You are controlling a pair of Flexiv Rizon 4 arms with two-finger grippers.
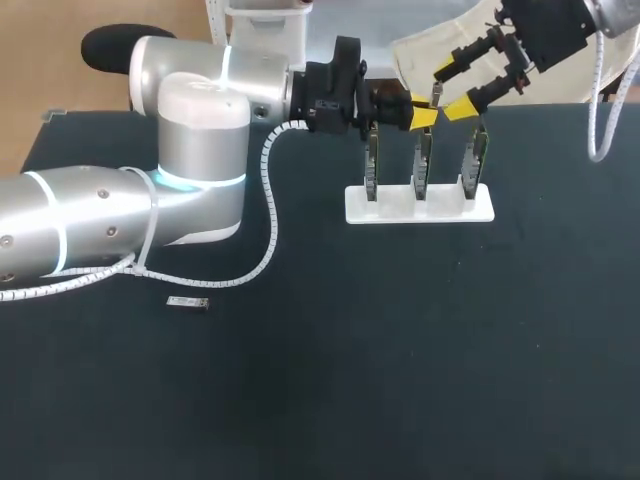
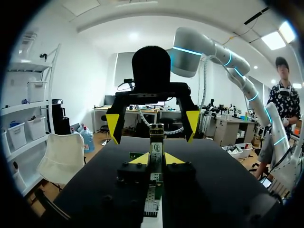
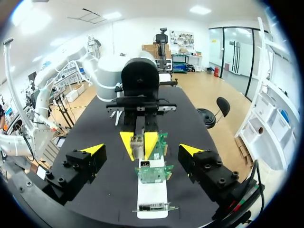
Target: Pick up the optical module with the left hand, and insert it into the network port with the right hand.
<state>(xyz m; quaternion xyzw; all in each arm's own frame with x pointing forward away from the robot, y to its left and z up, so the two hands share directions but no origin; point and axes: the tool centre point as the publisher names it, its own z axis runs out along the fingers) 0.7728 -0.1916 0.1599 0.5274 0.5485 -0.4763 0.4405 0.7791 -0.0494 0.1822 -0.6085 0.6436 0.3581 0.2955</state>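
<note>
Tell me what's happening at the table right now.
The left gripper is shut on the optical module, holding it over the cards in the white stand. The right gripper is open, facing it and not touching the module. A second module lies on the table.

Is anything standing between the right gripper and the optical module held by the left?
Nothing visible does. The right gripper, jaws open, faces the optical module shut in the left gripper directly; the upright circuit boards stand below that line.
</note>
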